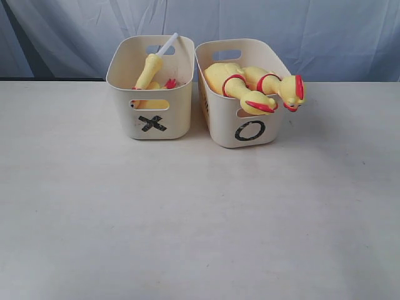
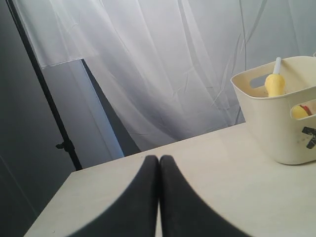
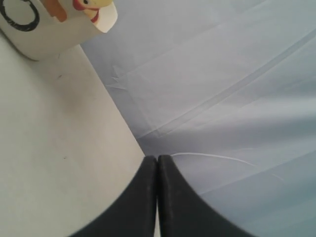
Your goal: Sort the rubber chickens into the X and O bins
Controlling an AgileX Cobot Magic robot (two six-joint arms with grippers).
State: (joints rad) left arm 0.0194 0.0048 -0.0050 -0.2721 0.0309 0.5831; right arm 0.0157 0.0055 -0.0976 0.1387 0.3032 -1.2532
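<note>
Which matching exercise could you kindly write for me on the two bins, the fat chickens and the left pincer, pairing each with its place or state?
Column one:
1. X bin
2. O bin
3. fat chickens
4. left pincer

Column two:
A. shut, holding nothing
B. right side of the exterior view
C. left side of the exterior view
D. heads hanging over a bin's rim

Pairs: 1-C, 2-B, 3-D, 4-A.

We note cream, yellow, red and black.
We see the X bin (image 1: 172, 112) and O bin (image 1: 222, 122) cream with black marks, the rubber chickens (image 1: 240, 84) yellow with red combs and neck bands, the desk (image 1: 187, 219) off-white, the curtain (image 1: 300, 25) pale blue-grey, our left hand (image 2: 158, 159) and right hand (image 3: 157, 159) black.
</note>
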